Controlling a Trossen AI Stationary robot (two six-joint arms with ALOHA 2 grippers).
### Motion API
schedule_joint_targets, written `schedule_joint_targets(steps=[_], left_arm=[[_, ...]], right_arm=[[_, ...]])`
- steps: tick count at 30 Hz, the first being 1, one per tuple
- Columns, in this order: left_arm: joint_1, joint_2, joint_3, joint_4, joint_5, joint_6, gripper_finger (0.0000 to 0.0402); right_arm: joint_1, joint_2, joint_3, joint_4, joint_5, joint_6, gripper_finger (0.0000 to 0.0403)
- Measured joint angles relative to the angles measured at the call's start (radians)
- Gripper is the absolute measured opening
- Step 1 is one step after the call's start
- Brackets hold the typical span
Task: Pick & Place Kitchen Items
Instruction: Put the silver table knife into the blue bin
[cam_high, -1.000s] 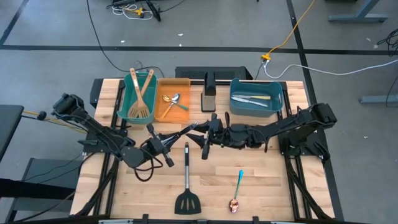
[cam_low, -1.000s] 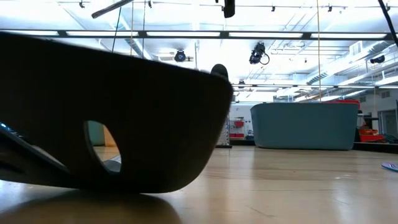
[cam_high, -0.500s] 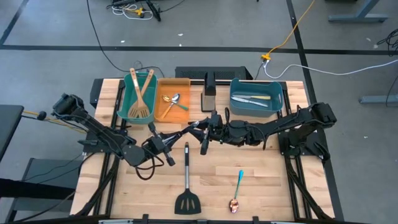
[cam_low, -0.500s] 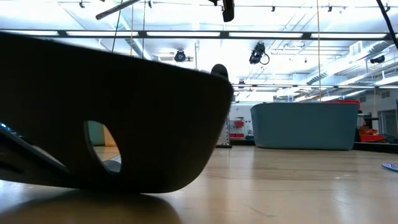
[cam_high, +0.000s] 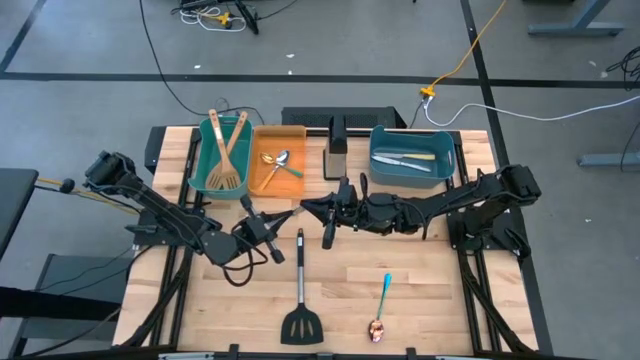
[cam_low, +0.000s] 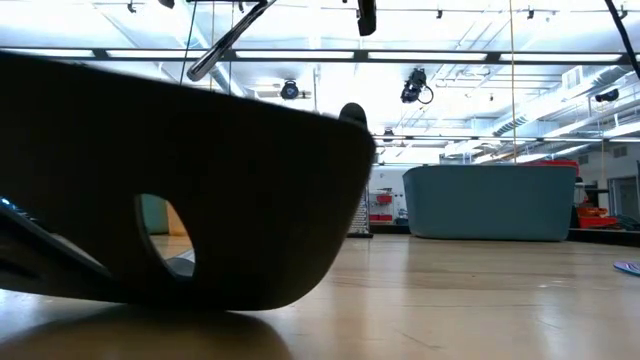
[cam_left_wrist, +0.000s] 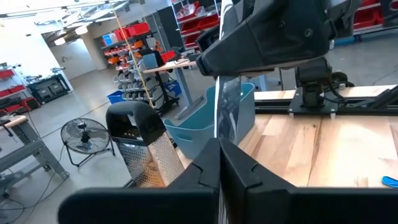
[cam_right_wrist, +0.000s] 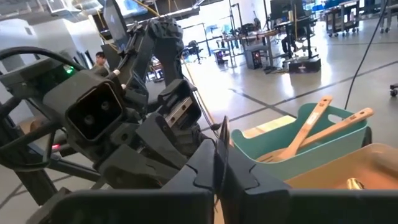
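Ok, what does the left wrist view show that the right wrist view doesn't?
Only the left wrist: the grater, the blue bin and the right end effector facing it. Only the right wrist: the teal bin with two spatulas, the orange bin and the left end effector. Both: the thin silver utensil edge-on, clamped between that arm's own shut fingers.

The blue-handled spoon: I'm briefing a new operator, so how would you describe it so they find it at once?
On the wooden table, look at the bare near half, below and clear of the three bins. The blue-handled spoon lies there alone, to the right of the black slotted turner. Its bright blue handle and coppery bowl set it apart from the turner's steel handle and broad black head.
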Motion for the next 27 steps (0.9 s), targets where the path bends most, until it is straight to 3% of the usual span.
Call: schedule_joint_targets(steps=[13, 27], left_arm=[[-0.005, 0.0, 0.0, -0.003, -0.015, 0.029, 0.0008], [-0.096, 0.0, 0.0, -0.005, -0.214, 0.13, 0.0011]], right_arm=[[0.012, 0.0, 0.0, 0.0, 0.001, -0.024, 0.0007], [0.02, -0.06, -0.001, -0.112, 0.011, -0.04, 0.0007]])
